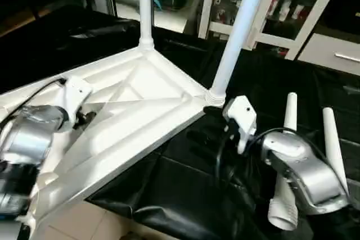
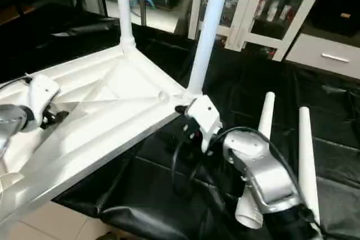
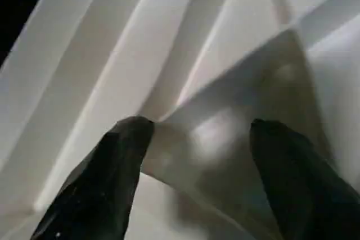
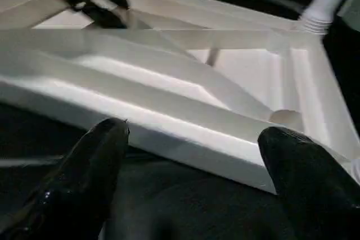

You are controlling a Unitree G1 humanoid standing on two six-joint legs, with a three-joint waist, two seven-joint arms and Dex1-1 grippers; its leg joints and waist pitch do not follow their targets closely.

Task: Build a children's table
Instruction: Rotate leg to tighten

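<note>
surface: black-covered table (image 1: 185,195) | on it: upturned white top (image 1: 135,111) (overhanging edge), two loose legs (image 2: 306,150)

**Top upside down on the left, spare legs on the right**

You've got the table top (image 1: 135,111) lying underside up on the left, partly on the covered work surface (image 1: 185,195), with its near end hanging out over the floor (image 1: 73,223). Two legs (image 1: 145,4) stand upright in its far corner sockets, one at the far corner, the other (image 1: 236,32) at the right-hand corner. Your left gripper (image 3: 197,155) is over the ribs on the left part of the top. Your right gripper (image 4: 191,161) sits just beside the top's right edge. Under that arm and to its right, two loose legs (image 2: 261,155) lie side by side on the surface, the second (image 2: 306,155) further right. A cabinet (image 1: 281,9) stands far behind.
</note>
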